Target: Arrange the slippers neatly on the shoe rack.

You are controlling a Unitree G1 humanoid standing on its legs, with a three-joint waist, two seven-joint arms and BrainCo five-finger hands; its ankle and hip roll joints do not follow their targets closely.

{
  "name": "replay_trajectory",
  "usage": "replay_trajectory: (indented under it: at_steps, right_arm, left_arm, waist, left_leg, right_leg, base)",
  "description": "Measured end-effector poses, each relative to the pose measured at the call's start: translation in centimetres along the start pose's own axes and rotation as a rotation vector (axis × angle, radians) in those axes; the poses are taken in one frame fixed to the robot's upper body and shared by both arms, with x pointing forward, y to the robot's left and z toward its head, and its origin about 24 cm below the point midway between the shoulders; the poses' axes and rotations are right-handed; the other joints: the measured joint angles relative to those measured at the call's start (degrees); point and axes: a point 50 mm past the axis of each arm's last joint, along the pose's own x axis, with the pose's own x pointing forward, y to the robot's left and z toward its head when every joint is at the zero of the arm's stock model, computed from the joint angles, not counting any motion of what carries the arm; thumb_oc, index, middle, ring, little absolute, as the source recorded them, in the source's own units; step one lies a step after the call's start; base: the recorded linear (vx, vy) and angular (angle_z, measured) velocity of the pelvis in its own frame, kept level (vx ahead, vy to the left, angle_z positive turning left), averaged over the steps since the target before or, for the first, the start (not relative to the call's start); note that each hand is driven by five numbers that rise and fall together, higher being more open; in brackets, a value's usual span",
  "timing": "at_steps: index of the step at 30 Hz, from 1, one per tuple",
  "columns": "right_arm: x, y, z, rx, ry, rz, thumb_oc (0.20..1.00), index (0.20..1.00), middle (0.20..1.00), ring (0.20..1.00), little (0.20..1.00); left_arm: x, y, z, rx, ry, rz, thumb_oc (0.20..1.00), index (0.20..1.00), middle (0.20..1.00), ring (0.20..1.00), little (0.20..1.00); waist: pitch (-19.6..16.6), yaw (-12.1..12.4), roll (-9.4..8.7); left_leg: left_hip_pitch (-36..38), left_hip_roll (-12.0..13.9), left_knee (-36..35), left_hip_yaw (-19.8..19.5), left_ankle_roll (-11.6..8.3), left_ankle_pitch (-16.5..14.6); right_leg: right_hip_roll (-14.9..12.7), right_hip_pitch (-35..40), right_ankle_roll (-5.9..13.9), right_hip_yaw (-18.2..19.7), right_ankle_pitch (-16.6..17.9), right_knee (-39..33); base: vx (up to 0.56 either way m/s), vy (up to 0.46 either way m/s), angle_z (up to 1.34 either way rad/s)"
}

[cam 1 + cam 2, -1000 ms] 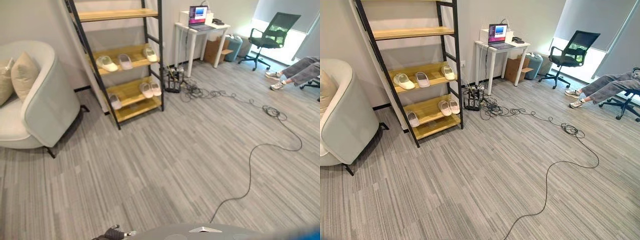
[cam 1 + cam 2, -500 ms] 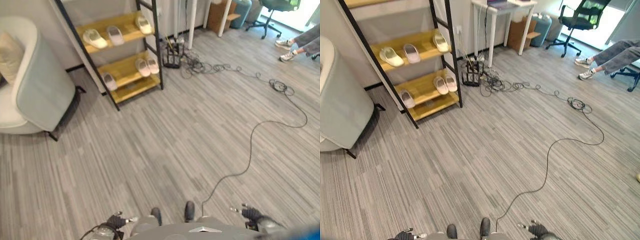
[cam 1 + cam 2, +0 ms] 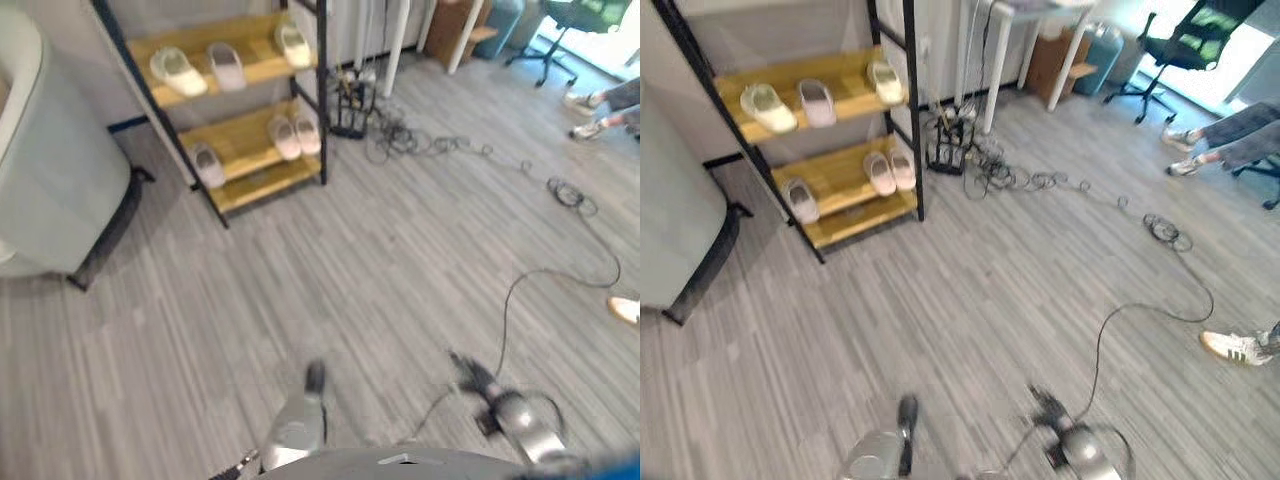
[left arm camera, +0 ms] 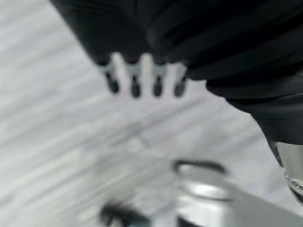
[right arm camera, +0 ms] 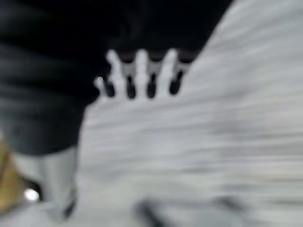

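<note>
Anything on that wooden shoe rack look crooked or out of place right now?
On the lower shelf one pale slipper sits alone at the left, apart from the close pair. The three on the upper shelf are unevenly spaced.

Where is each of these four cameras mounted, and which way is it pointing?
Left eye view: on the head, facing down at the floor and shoe rack; both arms low.
Right eye view: beside it, sharing that scene, slippers shelved.
Left wrist view: along the open left robot hand, floorward.
Right wrist view: along the open right robot hand, floorward.
</note>
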Motion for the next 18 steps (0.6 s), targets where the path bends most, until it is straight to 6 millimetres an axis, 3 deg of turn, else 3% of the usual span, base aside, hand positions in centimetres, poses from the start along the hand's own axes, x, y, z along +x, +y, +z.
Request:
replay_trajectory:
  at_steps: [1, 2, 3, 4, 5, 6, 8, 9, 10, 11, 12, 13, 15, 16, 17, 18]
  right_arm:
    - [0.0, 0.1, -0.5, 0.004, 0.023, 0.002, 1.000, 1.000, 1.000, 1.000, 1.000]
    - [-0.1, 0.5, -3.0, 0.044, 0.144, -0.001, 1.000, 1.000, 1.000, 1.000, 1.000]
    - [-0.3, 0.6, -4.6, 0.112, 0.233, -0.024, 1.000, 1.000, 1.000, 1.000, 1.000]
    - [-0.1, 0.1, -4.6, 0.132, 0.259, -0.041, 1.000, 1.000, 1.000, 1.000, 1.000]
    - [-0.2, -0.4, -4.6, 0.103, 0.245, -0.046, 1.000, 1.000, 1.000, 1.000, 1.000]
    - [0.1, -0.6, -4.0, 0.107, 0.228, -0.054, 1.000, 1.000, 1.000, 1.000, 1.000]
    - [0.4, -0.9, -3.0, 0.105, 0.191, -0.063, 1.000, 1.000, 1.000, 1.000, 1.000]
    - [0.4, -1.1, -3.0, 0.104, 0.192, -0.071, 1.000, 1.000, 1.000, 1.000, 1.000]
    - [0.2, -1.0, -3.7, 0.107, 0.218, -0.076, 1.000, 1.000, 1.000, 1.000, 1.000]
    - [0.1, -0.8, -4.0, 0.109, 0.232, -0.073, 1.000, 1.000, 1.000, 1.000, 1.000]
    - [0.0, -0.6, -4.1, 0.118, 0.239, -0.071, 1.000, 1.000, 1.000, 1.000, 1.000]
    - [0.0, -0.5, -4.2, 0.120, 0.240, -0.068, 1.000, 1.000, 1.000, 1.000, 1.000]
    - [-0.3, -0.2, -4.9, 0.125, 0.264, -0.065, 1.000, 1.000, 1.000, 1.000, 1.000]
    - [-0.7, -0.1, -5.9, 0.155, 0.288, -0.073, 1.000, 1.000, 1.000, 1.000, 1.000]
    - [-1.0, -0.2, -6.6, 0.168, 0.318, -0.082, 1.000, 1.000, 1.000, 1.000, 1.000]
    - [-0.6, -0.7, -5.8, 0.165, 0.299, -0.091, 1.000, 1.000, 1.000, 1.000, 1.000]
  left_arm:
    - [0.1, 0.4, 0.7, 0.010, -0.023, 0.013, 1.000, 1.000, 1.000, 1.000, 1.000]
    - [0.2, 1.0, 3.1, 0.071, -0.084, 0.035, 1.000, 1.000, 1.000, 1.000, 1.000]
    - [0.1, 0.4, 6.3, 0.143, -0.170, 0.028, 1.000, 1.000, 1.000, 1.000, 1.000]
    - [-0.4, -0.8, 10.3, 0.151, -0.309, 0.002, 1.000, 1.000, 1.000, 1.000, 1.000]
    - [-0.9, -2.1, 12.5, 0.138, -0.400, -0.025, 1.000, 1.000, 1.000, 1.000, 1.000]
    - [-1.2, -2.7, 13.4, 0.132, -0.434, -0.031, 1.000, 1.000, 1.000, 1.000, 1.000]
    - [-1.6, -3.3, 14.8, 0.138, -0.477, -0.042, 1.000, 1.000, 1.000, 1.000, 1.000]
    - [-1.7, -3.9, 14.9, 0.147, -0.485, -0.056, 1.000, 1.000, 1.000, 1.000, 1.000]
    - [-1.7, -4.6, 14.8, 0.144, -0.479, -0.076, 1.000, 1.000, 1.000, 1.000, 1.000]
    - [-1.6, -4.8, 14.3, 0.139, -0.465, -0.081, 1.000, 1.000, 1.000, 1.000, 1.000]
    - [-1.3, -4.7, 13.3, 0.143, -0.436, -0.078, 1.000, 1.000, 1.000, 1.000, 1.000]
    - [-1.0, -4.4, 12.0, 0.147, -0.397, -0.072, 1.000, 1.000, 1.000, 1.000, 1.000]
    - [-0.3, -3.9, 8.1, 0.125, -0.263, -0.059, 1.000, 1.000, 1.000, 1.000, 1.000]
    - [-0.2, -4.4, 7.3, 0.119, -0.234, -0.070, 1.000, 1.000, 1.000, 1.000, 1.000]
    - [-0.3, -5.1, 6.9, 0.113, -0.228, -0.087, 1.000, 1.000, 1.000, 1.000, 1.000]
    - [-0.2, -5.0, 6.0, 0.111, -0.208, -0.088, 1.000, 1.000, 1.000, 1.000, 1.000]
  waist:
    - [0.3, -0.5, -0.75]
    - [0.7, -1.9, -1.25]
    - [1.5, -3.1, 0.62]
    - [3.5, -3.9, 4.00]
    - [3.4, -5.7, 7.43]
    - [3.6, -6.9, 8.24]
    - [4.0, -7.5, 8.24]
    - [4.0, -8.4, 7.44]
    - [3.2, -9.4, 7.52]
    - [3.3, -9.2, 6.96]
    - [3.2, -9.0, 6.64]
    - [3.1, -8.7, 6.12]
    - [1.2, -10.1, 4.35]
    - [1.1, -10.4, 4.07]
    - [0.8, -9.8, 4.35]
    - [0.3, -8.5, 4.60]
  left_leg:
    - [-0.1, -0.8, 1.7, -0.1, 0.85, -1.2]
    - [-0.5, -3.0, 7.7, -3.1, 2.81, -4.9]
    - [0.6, -3.7, 8.7, -6.5, 3.44, -6.2]
    - [5.0, -3.2, 4.7, -9.0, 3.44, -4.4]
    - [7.9, -3.9, 2.1, -11.7, 2.72, -5.9]
    - [10.1, -4.3, 1.1, -13.0, 2.14, -6.4]
    - [13.1, -6.4, -0.7, -14.5, 0.17, -8.5]
    - [14.5, -7.4, -0.6, -15.1, -0.91, -10.2]
    - [16.3, -8.3, -0.5, -16.7, -0.03, -12.2]
    - [18.3, -8.7, -0.7, -18.3, 0.56, -13.1]
    - [20.4, -8.4, -0.6, -18.5, 1.26, -12.7]
    - [22.5, -8.3, -0.5, -18.0, 0.18, -13.3]
    - [24.1, -8.3, 5.2, -21.8, -4.55, -16.0]
    - [22.2, -8.3, 14.2, -22.2, -6.34, -16.4]
    - [18.1, -7.3, 24.5, -19.9, -7.36, -16.0]
    - [15.0, -6.2, 29.8, -17.6, -7.26, -16.7]
  right_leg:
    - [-1.3, -0.8, 0.71, 0.7, 3.2, 3.2]
    - [-3.5, -2.8, 0.49, 1.8, 18.2, 12.1]
    - [-3.2, -2.9, -1.87, -1.0, 15.1, 15.4]
    - [-1.8, -4.9, -6.12, -5.2, 9.6, 12.0]
    - [-0.1, -10.2, -5.30, -7.4, 6.1, 4.9]
    - [1.0, -10.5, -6.73, -8.8, 4.5, -5.3]
    - [1.4, -12.5, -6.60, -8.2, 5.0, -17.6]
    - [1.4, -12.0, -6.08, -7.7, 5.8, -28.4]
    - [1.1, -9.8, -4.64, -4.8, 8.3, -44.8]
    - [1.2, -9.4, -4.12, -2.2, 10.0, -48.8]
    - [1.1, -9.6, -5.31, -1.6, 12.1, -48.2]
    - [1.7, -9.8, -8.01, -2.1, 13.8, -45.6]
    - [3.1, -4.6, -8.41, 0.6, 15.2, -44.6]
    - [3.2, -2.2, -9.64, 1.1, 20.4, -43.3]
    - [4.2, -1.2, -12.28, 0.4, 19.4, -41.8]
    - [5.1, 0.9, -13.00, 0.5, 17.7, -42.0]
  base:
    - [0.72, 0.240, 0.44]
    - [0.40, 0.108, 0.92]
    - [0.58, 0.059, 1.38]
    - [0.58, -0.002, 1.36]
    - [0.77, -0.049, 1.09]
    - [0.57, -0.159, 0.79]
    - [0.61, -0.220, 0.70]
    - [0.57, -0.193, 1.18]
    - [0.39, -0.123, 1.24]
    - [0.48, -0.224, 1.15]
    - [0.54, -0.299, 0.60]
    - [0.69, -0.390, 0.49]
    - [0.34, -0.228, 1.13]
    - [0.20, -0.233, 1.62]
    - [0.10, -0.154, 1.12]
    - [0.21, -0.283, 0.75]
